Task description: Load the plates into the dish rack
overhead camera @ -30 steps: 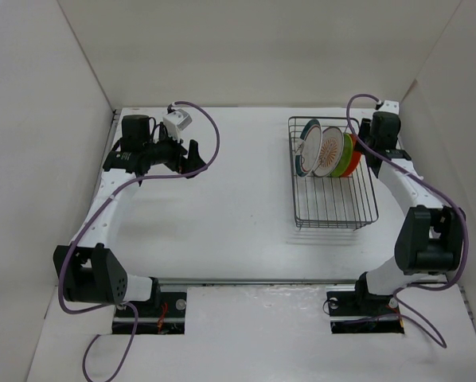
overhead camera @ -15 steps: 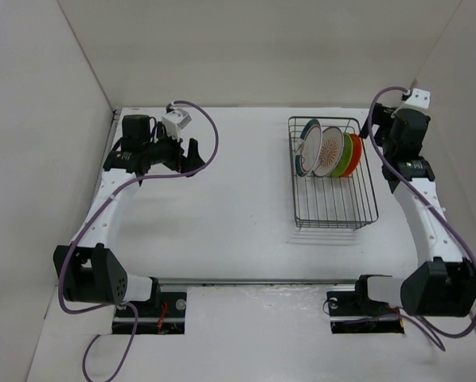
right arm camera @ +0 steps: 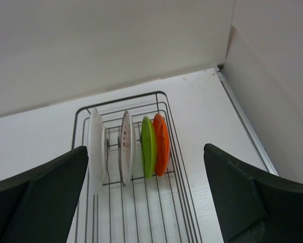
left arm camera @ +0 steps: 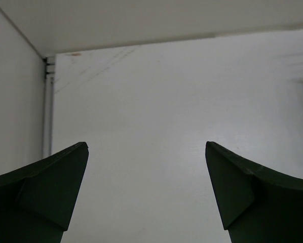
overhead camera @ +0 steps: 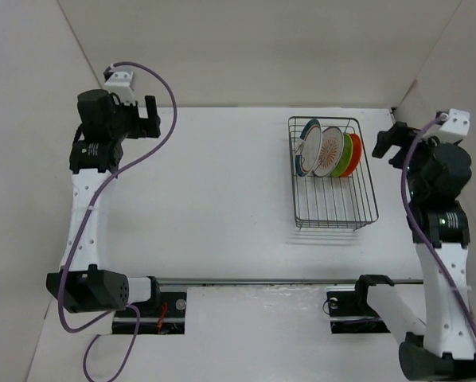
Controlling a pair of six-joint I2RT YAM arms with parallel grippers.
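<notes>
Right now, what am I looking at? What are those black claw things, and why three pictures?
Those are two robot arms bolted to a white table. One picture comes from a camera above them. The other two come from little cameras on the wrists, so the dark fingers show at the bottom. The left gripper and the right gripper are both open, holding nothing. In the black wire dish rack four plates stand on edge: green-rimmed white plate, sunburst plate, lime green plate, orange plate.
</notes>
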